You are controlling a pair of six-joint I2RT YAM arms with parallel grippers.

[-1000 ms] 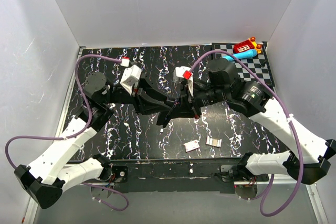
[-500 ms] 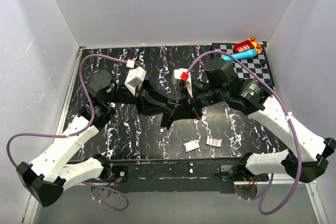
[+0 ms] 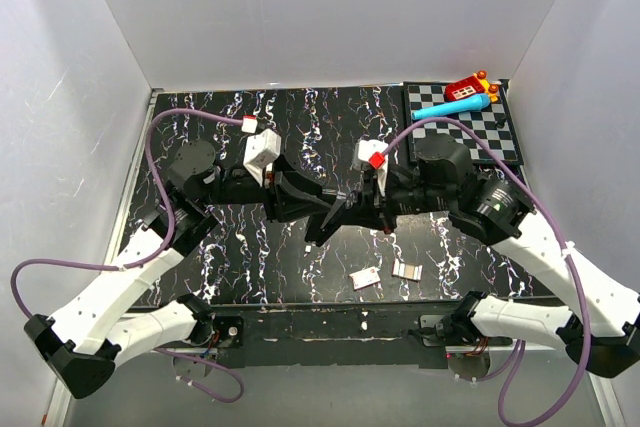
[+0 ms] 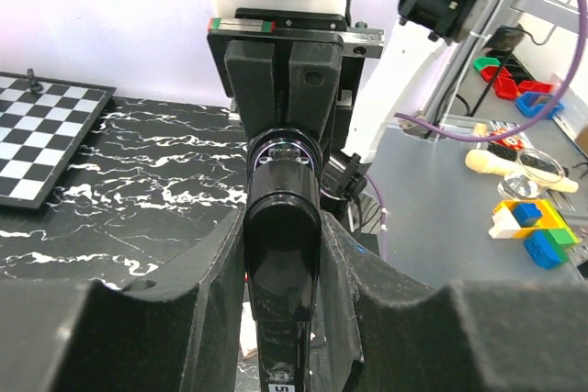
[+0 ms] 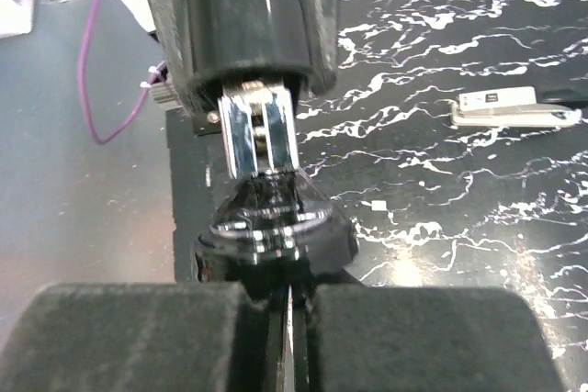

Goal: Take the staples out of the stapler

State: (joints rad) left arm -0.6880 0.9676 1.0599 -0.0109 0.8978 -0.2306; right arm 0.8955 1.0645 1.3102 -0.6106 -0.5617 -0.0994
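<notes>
White walls [image 3: 300,17] rise at the left, far and right edges of the black marbled table [image 3: 250,257]. Two arms meet mid-table. One chessboard [image 3: 495,132] fills the far right corner (two toys [image 3: 465,89] sit on it). One stapler [image 4: 283,254] hangs between the arms above the table's middle. The left gripper [image 4: 289,309] clamps it narrowly and the right gripper [image 5: 289,305] is pinched tight on its end. Near the front edge, well apart from both grippers, lie one red-and-white box [image 3: 364,277] and one pale strip [image 3: 407,269].

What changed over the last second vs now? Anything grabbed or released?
In the top view the right arm's wrist shifted right and slightly nearer, with the right claw staying shut at the tip of the stapler. The left arm edged right too. Nothing was grabbed or released: the left claw still grips the stapler body. The small red-and-white box, silvery piece and chessboard stayed put.
</notes>
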